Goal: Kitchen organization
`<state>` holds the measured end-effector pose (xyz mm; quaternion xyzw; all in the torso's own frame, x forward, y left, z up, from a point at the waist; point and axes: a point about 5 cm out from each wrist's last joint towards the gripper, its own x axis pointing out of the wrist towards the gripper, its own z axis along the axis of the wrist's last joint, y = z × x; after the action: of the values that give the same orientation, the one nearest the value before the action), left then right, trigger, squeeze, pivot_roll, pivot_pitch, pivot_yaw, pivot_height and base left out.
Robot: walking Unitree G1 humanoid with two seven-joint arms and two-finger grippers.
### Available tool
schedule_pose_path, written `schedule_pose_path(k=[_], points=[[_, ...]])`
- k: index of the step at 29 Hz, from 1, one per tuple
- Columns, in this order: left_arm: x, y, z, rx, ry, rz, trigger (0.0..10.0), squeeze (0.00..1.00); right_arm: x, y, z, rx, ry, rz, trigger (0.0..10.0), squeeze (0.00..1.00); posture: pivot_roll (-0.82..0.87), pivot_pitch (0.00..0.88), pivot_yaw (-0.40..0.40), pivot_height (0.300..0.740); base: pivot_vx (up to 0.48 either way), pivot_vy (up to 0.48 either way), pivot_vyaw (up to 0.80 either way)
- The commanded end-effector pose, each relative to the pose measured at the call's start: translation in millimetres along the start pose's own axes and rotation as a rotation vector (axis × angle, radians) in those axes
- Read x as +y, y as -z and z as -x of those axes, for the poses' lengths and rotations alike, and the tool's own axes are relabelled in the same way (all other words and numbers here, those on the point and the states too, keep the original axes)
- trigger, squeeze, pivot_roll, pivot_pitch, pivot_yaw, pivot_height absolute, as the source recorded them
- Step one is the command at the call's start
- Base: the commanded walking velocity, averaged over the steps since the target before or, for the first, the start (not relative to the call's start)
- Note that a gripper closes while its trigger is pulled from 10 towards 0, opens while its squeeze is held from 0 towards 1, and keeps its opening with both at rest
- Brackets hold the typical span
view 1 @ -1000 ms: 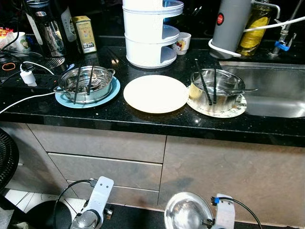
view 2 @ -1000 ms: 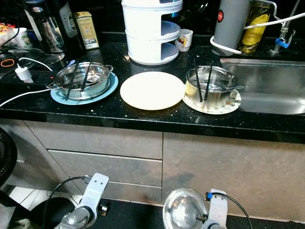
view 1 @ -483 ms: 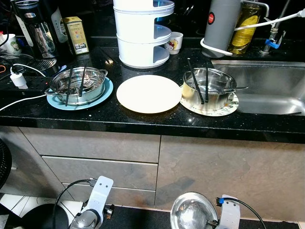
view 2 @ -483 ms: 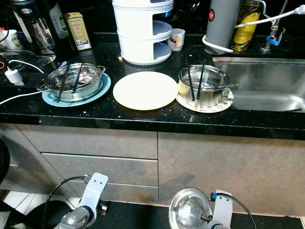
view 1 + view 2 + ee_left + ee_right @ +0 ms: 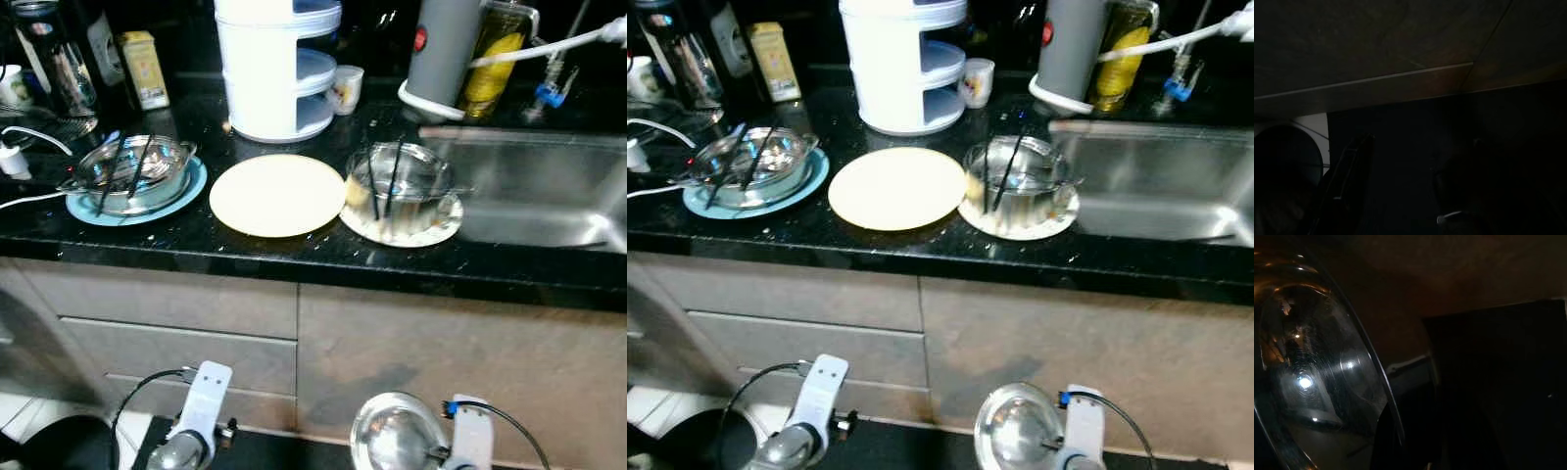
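On the black counter (image 5: 245, 257), a cream plate (image 5: 277, 194) lies between a steel pot on a blue plate (image 5: 132, 181) at left and a steel pot on a patterned plate (image 5: 400, 196) at right, both pots holding chopsticks. Low before the cabinets, the right gripper (image 5: 431, 455) grips a shiny steel bowl (image 5: 392, 436). The left gripper (image 5: 1400, 196) hangs idle, fingers apart.

I count on counter: three plates — blue plate (image 5: 184, 191), cream plate (image 5: 277, 194), patterned plate (image 5: 439, 220). Two steel pots (image 5: 127, 174) (image 5: 397, 185), each with two chopsticks. One white tiered rack (image 5: 276, 64). Two cups (image 5: 347, 88).
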<state>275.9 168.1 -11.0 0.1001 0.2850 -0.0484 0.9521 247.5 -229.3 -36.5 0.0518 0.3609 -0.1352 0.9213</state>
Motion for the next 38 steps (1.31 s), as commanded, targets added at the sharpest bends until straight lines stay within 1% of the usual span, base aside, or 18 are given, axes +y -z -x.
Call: schedule_pose_path(k=[1, 15, 20, 26, 38], points=[[-0.3, 8, 2.0, 0.026, -0.002, 0.021, 10.0, 0.00, 3.8, 7, 1.1, 0.014, -0.017, 0.008, 10.0, 0.00, -0.10, 0.188, -0.020, 0.740, 0.000, -0.337, 0.00], [-0.9, 5, 1.5, 0.016, -0.002, 0.029, 10.0, 0.00, 1.9, 5, 0.7, 0.014, -0.019, 0.030, 10.0, 0.00, -0.11, 0.192, -0.028, 0.740, 0.000, -0.339, 0.00], [-0.8, 5, 1.2, 0.016, -0.002, 0.028, 10.0, 0.00, 2.5, 2, 0.2, 0.009, -0.018, 0.008, 10.0, 0.00, -0.11, 0.193, -0.030, 0.740, 0.000, -0.338, 0.00], [-1.5, 4, 0.8, 0.015, -0.001, 0.030, 10.0, 0.00, 6.5, -4, -0.9, -0.001, -0.028, 0.009, 10.0, 0.00, -0.11, 0.198, -0.034, 0.740, 0.000, -0.337, 0.00], [0.0, 4, 1.1, 0.016, -0.005, 0.036, 10.0, 0.00, 3.9, -4, -0.8, -0.002, -0.027, 0.019, 10.0, 0.00, -0.11, 0.197, -0.037, 0.740, 0.000, -0.337, 0.00]])
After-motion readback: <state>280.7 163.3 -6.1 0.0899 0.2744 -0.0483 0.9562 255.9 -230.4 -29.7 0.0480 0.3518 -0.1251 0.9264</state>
